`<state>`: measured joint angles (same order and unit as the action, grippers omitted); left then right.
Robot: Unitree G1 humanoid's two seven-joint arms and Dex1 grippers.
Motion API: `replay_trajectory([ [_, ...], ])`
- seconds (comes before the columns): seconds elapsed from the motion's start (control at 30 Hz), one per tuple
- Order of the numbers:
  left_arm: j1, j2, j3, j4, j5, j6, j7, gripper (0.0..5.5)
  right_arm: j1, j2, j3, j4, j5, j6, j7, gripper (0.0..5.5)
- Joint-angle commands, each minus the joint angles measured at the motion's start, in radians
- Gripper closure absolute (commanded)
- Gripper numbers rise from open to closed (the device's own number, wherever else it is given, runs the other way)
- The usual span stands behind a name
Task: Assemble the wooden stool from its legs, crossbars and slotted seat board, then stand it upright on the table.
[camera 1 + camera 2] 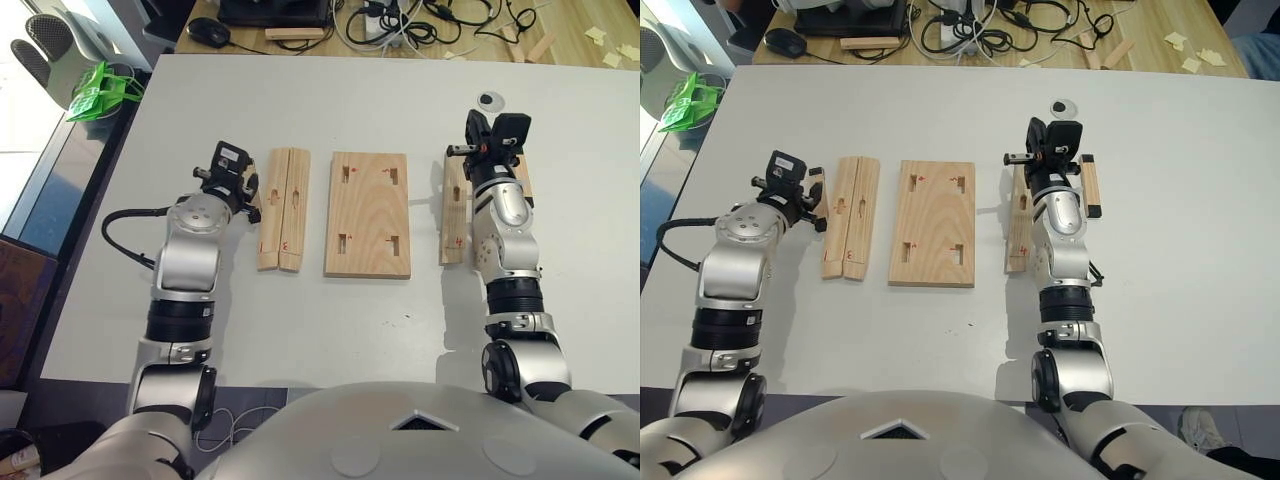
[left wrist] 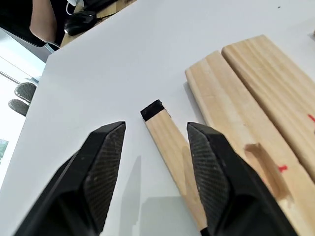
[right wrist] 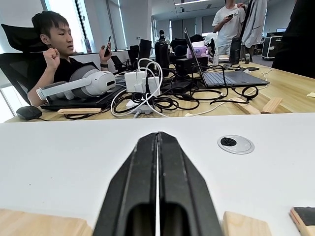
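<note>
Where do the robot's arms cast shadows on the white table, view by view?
Left eye view: the silver right arm throws a soft shadow toward the pale slotted wooden seat board. Left wrist view: the open black left gripper shades the white table under its fingers.

Seat board (image 1: 367, 215) flat at centre, four slots up. Two slotted legs (image 1: 281, 210) lie side by side, touching, to its left. Black-tipped crossbar (image 2: 170, 142) just beside them.
</note>
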<state>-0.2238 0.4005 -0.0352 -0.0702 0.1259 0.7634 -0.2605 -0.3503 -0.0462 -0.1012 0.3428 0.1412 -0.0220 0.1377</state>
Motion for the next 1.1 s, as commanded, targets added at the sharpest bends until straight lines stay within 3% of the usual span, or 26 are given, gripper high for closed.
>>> replay_trajectory([
  [0.03, -0.038, -0.053, 0.029, 0.121, -0.024, 0.021, 0.036, 3.19, 0.005, 0.014, -0.005, -0.022, 0.01, 0.012, -0.017, 5.5],
  [0.3, -0.084, -0.028, 0.015, 0.278, -0.01, -0.028, 0.041, 3.19, -0.002, 0.029, -0.01, -0.023, 0.018, 0.008, -0.023, 5.5],
  [0.97, -0.019, -0.101, 0.105, 0.232, -0.163, 0.213, 0.027, 3.19, -0.017, 0.036, -0.014, -0.011, 0.02, -0.005, -0.035, 5.5],
  [1.1, -0.018, -0.112, 0.13, 0.247, -0.183, 0.229, 0.04, 3.84, -0.029, 0.039, -0.023, 0.005, 0.025, -0.013, -0.04, 5.5],
])
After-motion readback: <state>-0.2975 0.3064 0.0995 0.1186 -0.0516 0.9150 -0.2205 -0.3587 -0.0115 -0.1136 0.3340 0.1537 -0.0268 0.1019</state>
